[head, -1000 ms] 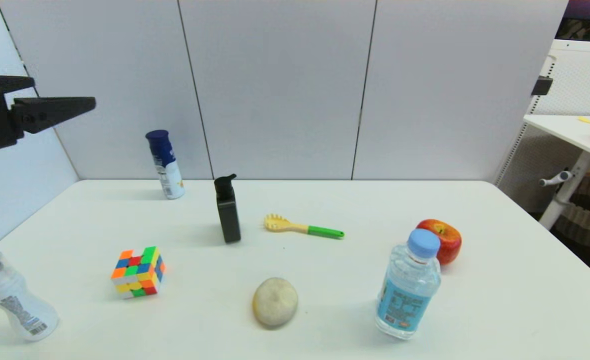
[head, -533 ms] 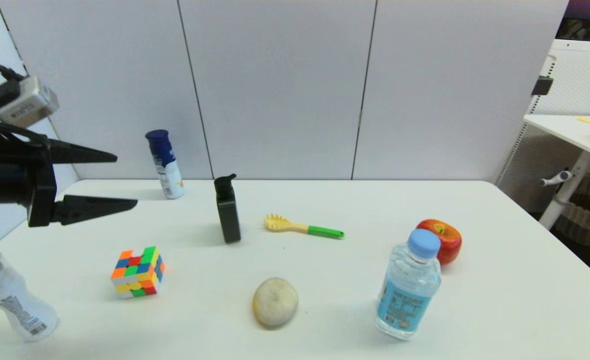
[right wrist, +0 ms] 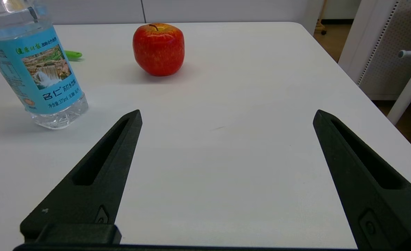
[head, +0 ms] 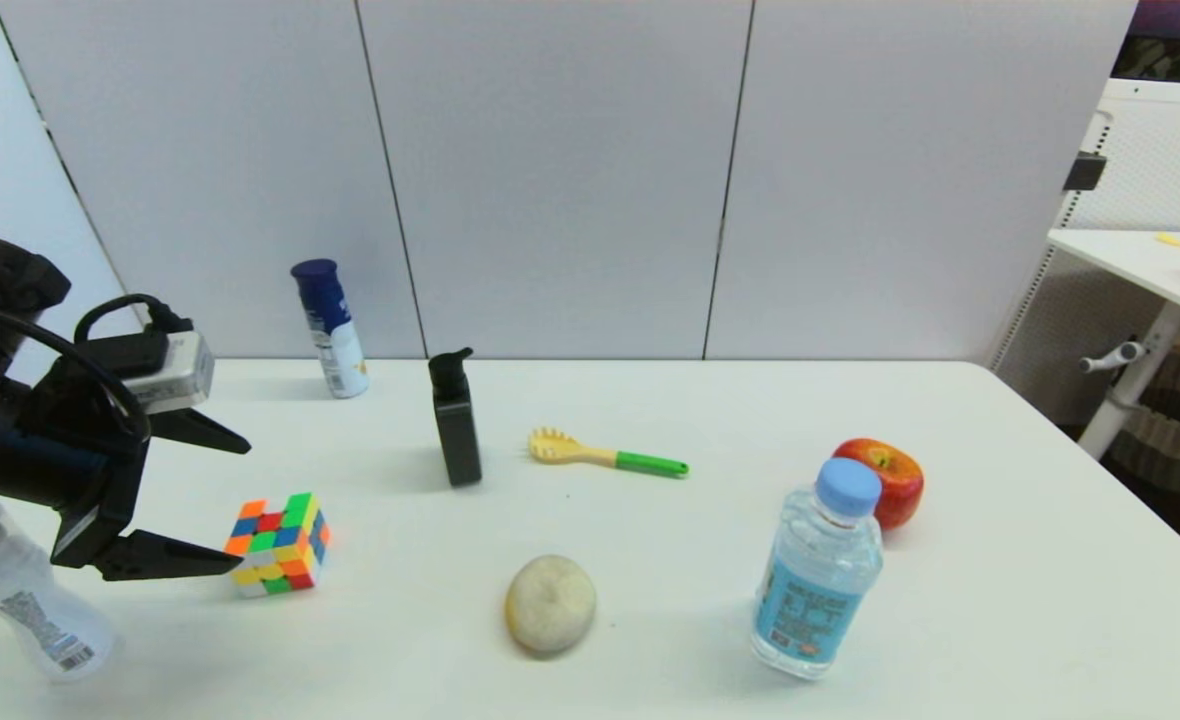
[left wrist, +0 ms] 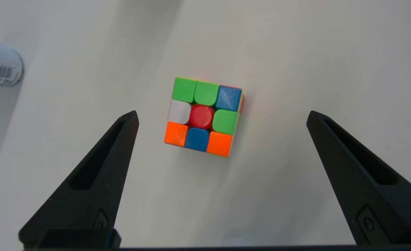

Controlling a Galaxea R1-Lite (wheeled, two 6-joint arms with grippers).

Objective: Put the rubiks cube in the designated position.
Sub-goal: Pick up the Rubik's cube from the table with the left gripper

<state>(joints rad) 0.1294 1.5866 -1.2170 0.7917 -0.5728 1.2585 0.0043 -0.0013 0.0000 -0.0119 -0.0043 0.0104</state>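
The rubiks cube (head: 278,544) rests on the white table (head: 710,560) at the front left, its squares a scramble of orange, green, blue, red, yellow and white. From the left wrist view the rubiks cube (left wrist: 203,116) lies below, between my two spread fingers and apart from both. My left gripper (head: 238,505) is open just left of the cube and above the table; its lower fingertip overlaps the cube's left edge in the head view. My right gripper (right wrist: 226,116) is open over bare table at the right and holds nothing.
A clear bottle with a dark cap (head: 25,595) stands at the front left corner, close to my left arm. Farther off are a blue-capped spray can (head: 330,328), a black pump bottle (head: 455,420), a yellow-green fork (head: 605,455), a pale round stone (head: 550,603), a water bottle (head: 818,570) and a red apple (head: 885,480).
My left arm has come down from high at the left toward the table and now hangs open beside the cube. The cube and the other objects have not moved.
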